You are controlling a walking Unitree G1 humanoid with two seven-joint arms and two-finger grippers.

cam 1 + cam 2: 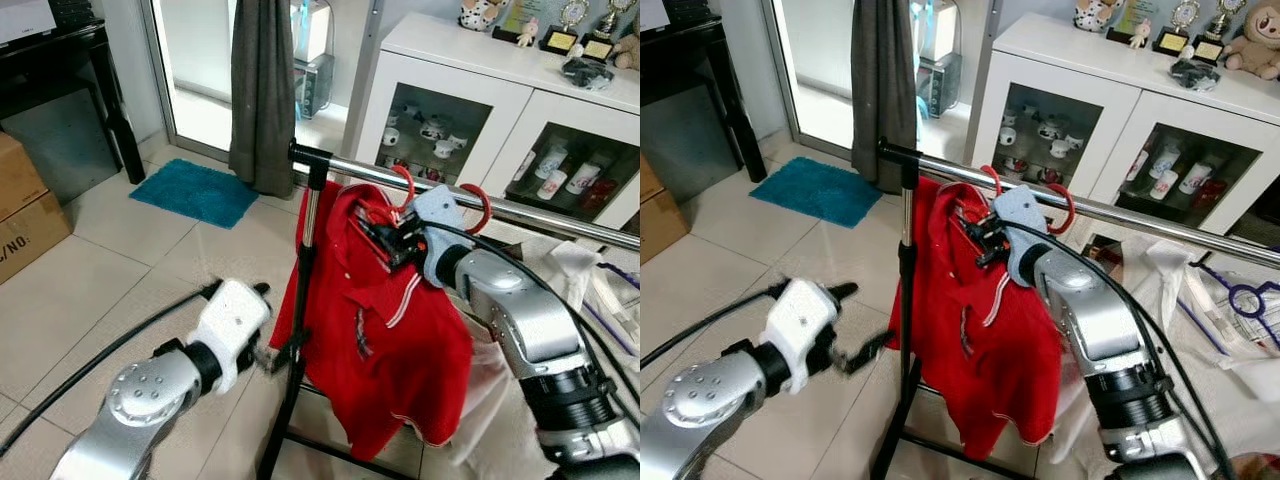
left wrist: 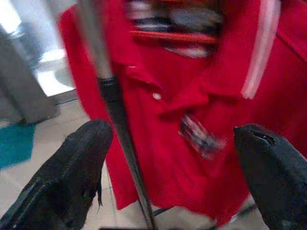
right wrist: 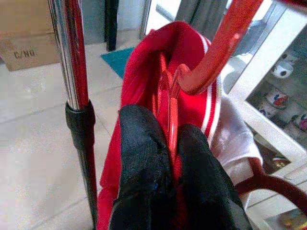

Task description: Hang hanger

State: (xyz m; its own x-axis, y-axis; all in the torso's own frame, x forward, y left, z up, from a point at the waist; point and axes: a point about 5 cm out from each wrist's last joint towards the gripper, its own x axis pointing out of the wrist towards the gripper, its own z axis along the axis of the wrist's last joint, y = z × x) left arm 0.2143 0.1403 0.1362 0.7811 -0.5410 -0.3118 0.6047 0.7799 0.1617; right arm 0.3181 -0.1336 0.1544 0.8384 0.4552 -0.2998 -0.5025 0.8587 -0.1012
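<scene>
1. Right gripper [image 1: 392, 243] is clenched on the red plastic hanger [image 3: 178, 96]; its neck runs up between the two black fingers [image 3: 144, 158], and the curved hook rises just above the fingertips.
2. The red polo shirt with white trim [image 1: 390, 340] drapes below the fingers, hanging beside the chrome horizontal rail [image 1: 560, 217].
3. In the head views the hook seems still in front of the rail; I'd judge the step not nearly done. Best: bring the hook up and over the rail, lower slightly, confirm the hook seats, then let go without tugging.
4. Right arm reaches forward, elbow bent, wrist at rail height.
5. Left gripper [image 1: 855, 355] is spread wide, empty, low near the black upright pole [image 2: 117, 120], forearm extended.
</scene>
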